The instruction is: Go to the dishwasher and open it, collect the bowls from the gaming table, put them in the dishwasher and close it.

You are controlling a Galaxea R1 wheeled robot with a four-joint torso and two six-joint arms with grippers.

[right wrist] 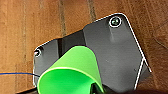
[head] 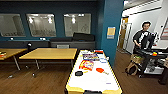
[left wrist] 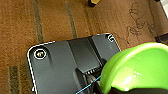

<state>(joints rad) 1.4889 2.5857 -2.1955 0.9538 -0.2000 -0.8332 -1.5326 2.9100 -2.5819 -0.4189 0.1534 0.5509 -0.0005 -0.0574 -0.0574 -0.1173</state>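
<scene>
Gaming table [head: 93, 83]: long, glossy white top, yellow sides, running from the near edge away toward a blue pillar. On its top: a black round disc [head: 79, 73] near the left side; a red paddle [head: 100, 70] right of centre; a red and yellow packet [head: 86, 65] in the middle; a colourful box [head: 91, 56] beyond it, toward the far end. Wooden table [head: 50, 53] stands to the left on the brown wood floor [head: 37, 80].

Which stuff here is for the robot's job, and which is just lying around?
For the job:
- gaming table
- green bowl by the left wrist
- green bowl by the right wrist

Just lying about:
- red paddle
- black disc
- wooden table
</scene>
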